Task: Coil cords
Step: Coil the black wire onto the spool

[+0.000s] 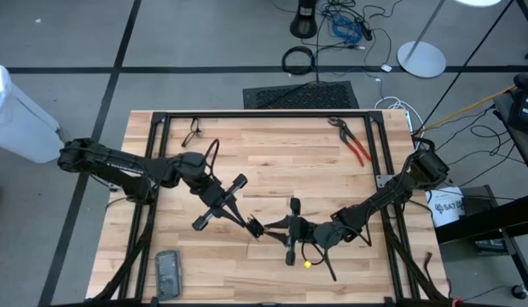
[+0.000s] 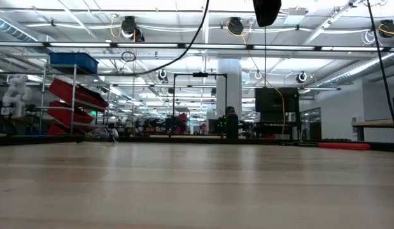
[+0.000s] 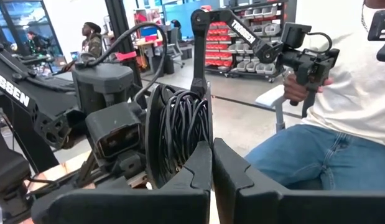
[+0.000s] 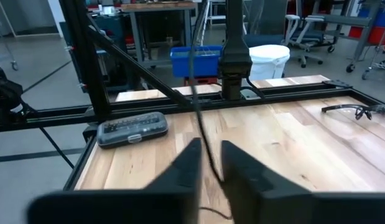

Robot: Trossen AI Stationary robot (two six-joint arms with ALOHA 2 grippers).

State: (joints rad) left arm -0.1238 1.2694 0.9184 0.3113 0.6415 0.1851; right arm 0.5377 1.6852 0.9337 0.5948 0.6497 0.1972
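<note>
left gripper (image 3: pixel 211 163): clenched on coiled thin black cord (image 3: pixel 183 127), keeping loops gathered | right gripper (image 4: pixel 211 163): fingers narrowly apart astride cord's free strand, guiding it; grasp unclear | wooden table (image 1: pixel 272 153)

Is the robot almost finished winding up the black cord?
Partly, it seems. In the left wrist view many loops of the cord already sit bundled, pinched in the shut left pincer. A loose strand runs between the right pincer fingers, so winding is under way. That tail is left to wrap. The pincers meet mid-table.
</note>
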